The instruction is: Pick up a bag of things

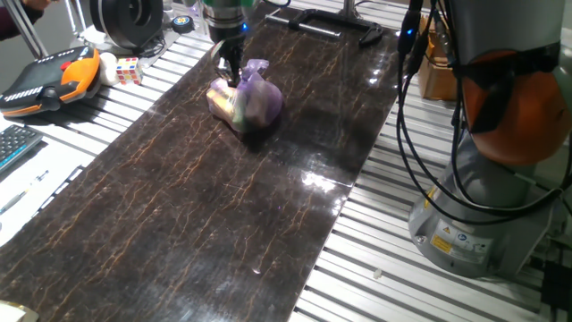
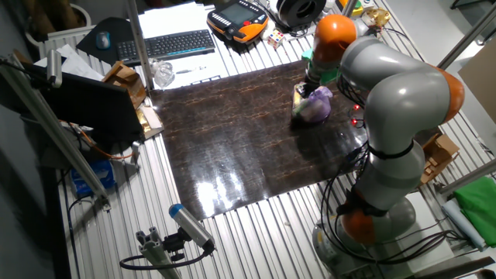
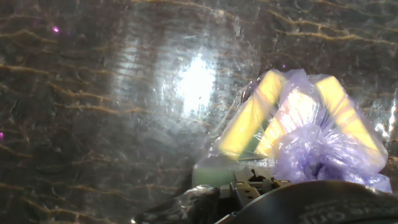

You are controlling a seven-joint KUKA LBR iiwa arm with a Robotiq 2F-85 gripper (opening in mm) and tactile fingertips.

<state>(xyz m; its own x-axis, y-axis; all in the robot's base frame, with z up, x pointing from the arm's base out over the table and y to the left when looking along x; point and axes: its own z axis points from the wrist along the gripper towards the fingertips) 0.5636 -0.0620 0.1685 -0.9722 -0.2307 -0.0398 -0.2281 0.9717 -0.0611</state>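
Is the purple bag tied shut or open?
Tied shut: the purple bag bunches into a gathered top beside the gripper, contents inside.

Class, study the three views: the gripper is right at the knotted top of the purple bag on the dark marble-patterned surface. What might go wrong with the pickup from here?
1. The gripper meets the bag of things near its bunched top; thin plastic could slip out or tear under the load.
2. The hand view shows the bag off-centre, so the fingers may catch only loose film.
3. The lumpy contents could swing once lifted.
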